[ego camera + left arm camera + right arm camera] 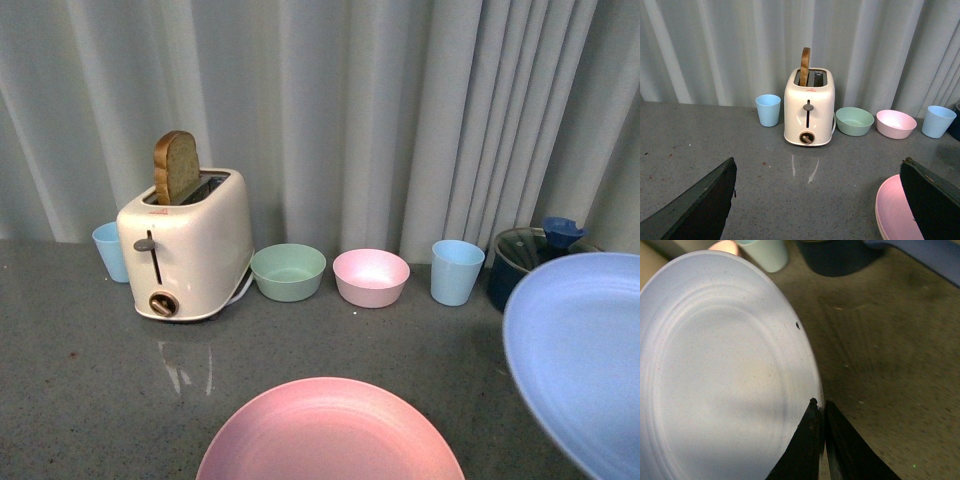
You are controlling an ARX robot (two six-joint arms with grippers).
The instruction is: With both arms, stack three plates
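Observation:
The light blue plate (585, 350) hangs tilted above the counter at the right edge of the front view. My right gripper (821, 405) is shut on the rim of that light blue plate (715, 375), one black finger on each face. The pink plate (330, 432) lies flat at the near middle of the counter. My left gripper (817, 172) stands open above the counter, its right finger (935, 200) over the edge of the pink plate (892, 210). No beige plate shows. Neither arm shows in the front view.
Along the curtain stand a cream toaster (187, 243) holding a bread slice, a blue cup (110, 250), a mint-green bowl (288, 271), a pink bowl (371, 276), another blue cup (457, 270) and a dark pot with a lid (530, 258).

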